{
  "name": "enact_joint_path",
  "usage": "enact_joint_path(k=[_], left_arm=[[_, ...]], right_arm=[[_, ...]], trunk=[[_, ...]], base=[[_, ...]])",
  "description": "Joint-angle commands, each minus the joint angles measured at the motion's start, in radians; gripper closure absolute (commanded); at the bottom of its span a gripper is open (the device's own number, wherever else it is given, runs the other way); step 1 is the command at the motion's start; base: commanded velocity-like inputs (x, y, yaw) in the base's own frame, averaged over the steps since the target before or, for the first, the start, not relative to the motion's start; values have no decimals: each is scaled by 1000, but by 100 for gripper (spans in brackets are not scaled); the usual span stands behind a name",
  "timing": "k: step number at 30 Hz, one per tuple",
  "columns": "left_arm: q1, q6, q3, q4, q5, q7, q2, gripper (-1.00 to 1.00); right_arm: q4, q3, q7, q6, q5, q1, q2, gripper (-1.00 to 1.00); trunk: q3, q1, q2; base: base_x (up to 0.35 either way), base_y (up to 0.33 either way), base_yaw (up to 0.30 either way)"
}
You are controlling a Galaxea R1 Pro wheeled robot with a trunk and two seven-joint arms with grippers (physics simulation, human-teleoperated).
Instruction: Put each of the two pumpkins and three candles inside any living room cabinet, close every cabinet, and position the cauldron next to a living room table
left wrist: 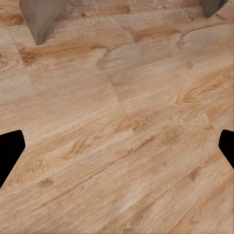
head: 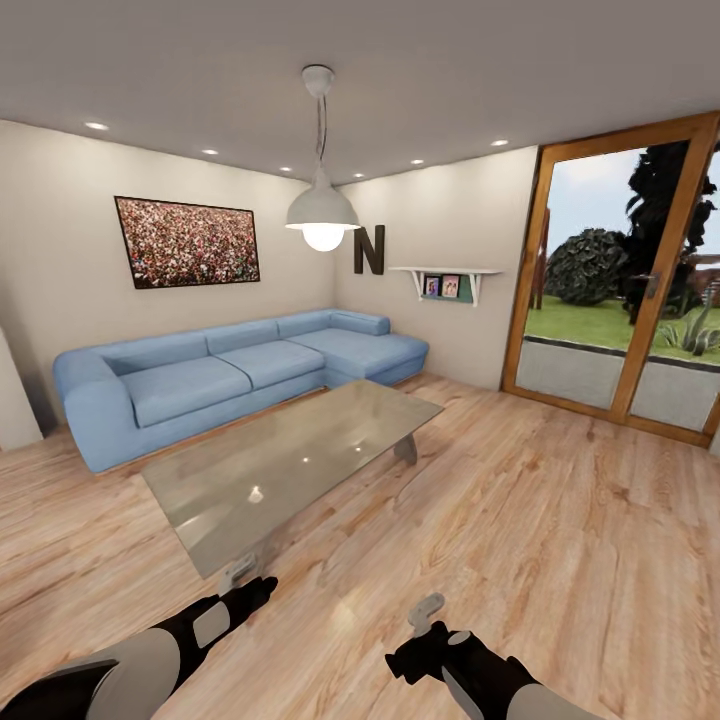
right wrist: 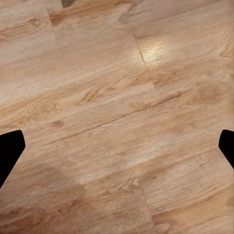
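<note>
Blue corner sofa (head: 230,375) at left; glossy grey-brown low bench (head: 290,455) centre, bare; glass garden door (head: 620,300) right. Left hand (head: 238,575) and right hand (head: 428,612) both open, empty. Best to turn slowly, searching for pumpkins.

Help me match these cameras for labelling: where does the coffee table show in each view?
Head view: the coffee table sits mid-picture, before the blue sofa, just beyond the left hand.
Left wrist view: two grey shapes, likely its legs, stand on the floor ahead of the hand.
Right wrist view: a tiny grey sliver; cannot tell whether it is the table.
Shared landmark: the wooden plank floor.
</note>
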Motion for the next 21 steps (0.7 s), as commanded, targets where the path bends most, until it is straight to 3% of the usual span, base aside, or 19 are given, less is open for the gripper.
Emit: enact_joint_path(k=[1, 21], left_arm=[[-1, 3, 8, 2, 3, -5, 0, -100], [-1, 3, 8, 2, 4, -5, 0, -100]], right_arm=[[-1, 5, 1, 6, -8, -1, -1, -100], [-1, 5, 1, 6, -8, -1, -1, -100]], trunk=[[-1, 0, -1], [-1, 0, -1]], base=[[28, -16, 0], [29, -1, 0]])
